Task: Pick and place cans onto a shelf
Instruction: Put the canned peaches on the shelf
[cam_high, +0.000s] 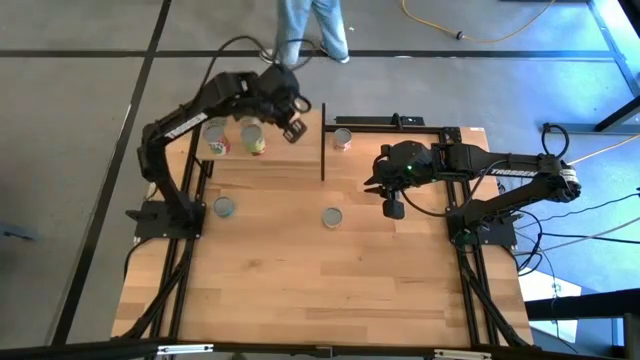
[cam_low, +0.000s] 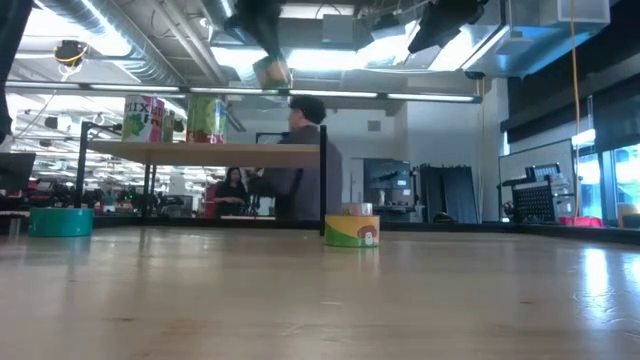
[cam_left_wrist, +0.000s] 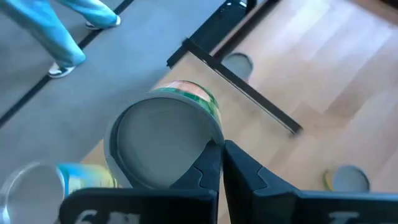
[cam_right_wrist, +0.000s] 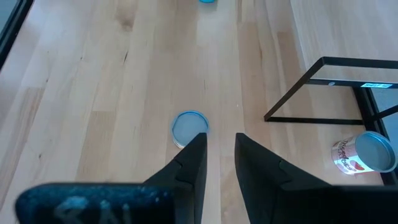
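Carefully now: mind the left gripper (cam_left_wrist: 217, 158), pinched fully shut on nothing and poised to the right of the green-labelled can (cam_left_wrist: 165, 140), close to the far edge of the shelf (cam_high: 270, 170). Expect trouble from any sideways swing or drop at this height: closed fingers clipping that silvery top, tipping the can off the board or shoving it into the red-and-white can (cam_high: 216, 140) just beside it. Lift clear before travelling. Cannot tell from the low view what the blurred greenish shape under the arm is.

Look next to the right gripper (cam_right_wrist: 221, 146), fingers parted by a narrow gap, empty, hovering above the tabletop (cam_high: 300, 290) with the yellow-and-green can (cam_high: 332, 217) just ahead. Judge that gap too tight to straddle a can; coming down like this risks landing on the lid or skidding the tin away rather than seizing it.

Count seven cans in all:
- Four upright on the shelf.
- Three down on the tabletop: the yellow-and-green one, a teal can (cam_high: 224, 207) near the left arm's base, and a red-labelled can (cam_high: 342, 138) just beyond the black panel (cam_high: 323, 150).

Count one shelf, two arms.
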